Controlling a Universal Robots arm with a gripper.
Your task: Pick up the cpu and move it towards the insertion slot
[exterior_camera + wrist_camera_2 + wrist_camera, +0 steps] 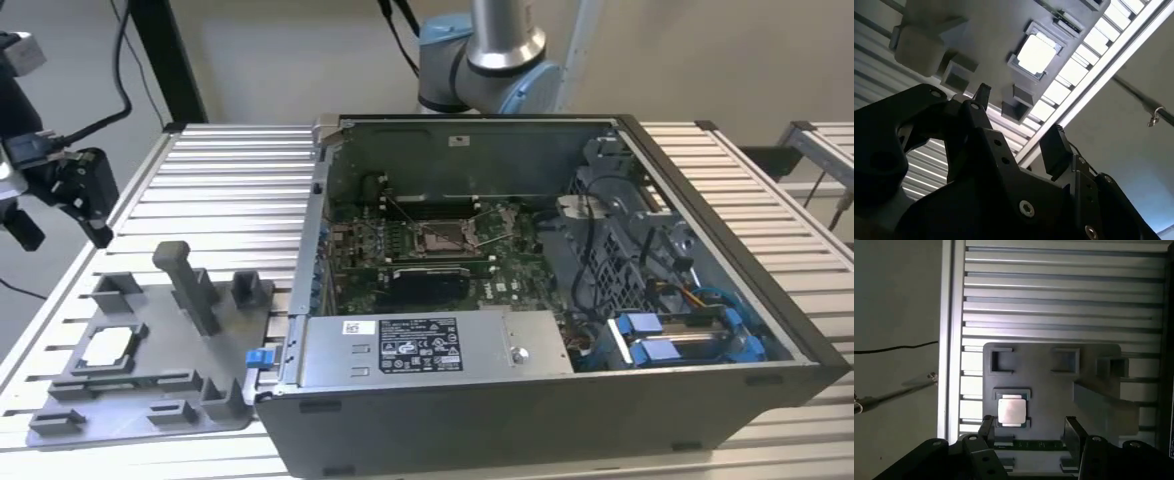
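The cpu (114, 345) lies flat in a square pocket of the grey tray (80, 415), at the exterior view's left, its pale top facing up. Both wrist views show the cpu (1011, 411) (1036, 52) in that pocket. My gripper (60, 228) hangs above the table, beyond the tray's far left end. It is open and holds nothing. In the first wrist view the gripper (1029, 425) has its fingertips (988, 422) well short of the chip. The insertion slot (445, 238), framed in silver, sits on the green board inside the open computer case.
Upright grey blocks (187, 285) rise from the tray beside the cpu pocket. The case's walls (534, 410) surround the board, with a silver box (427, 345) along the front and blue parts (681, 335) at the right. The ribbed table (227, 170) ends at an edge (949, 340) near the tray.
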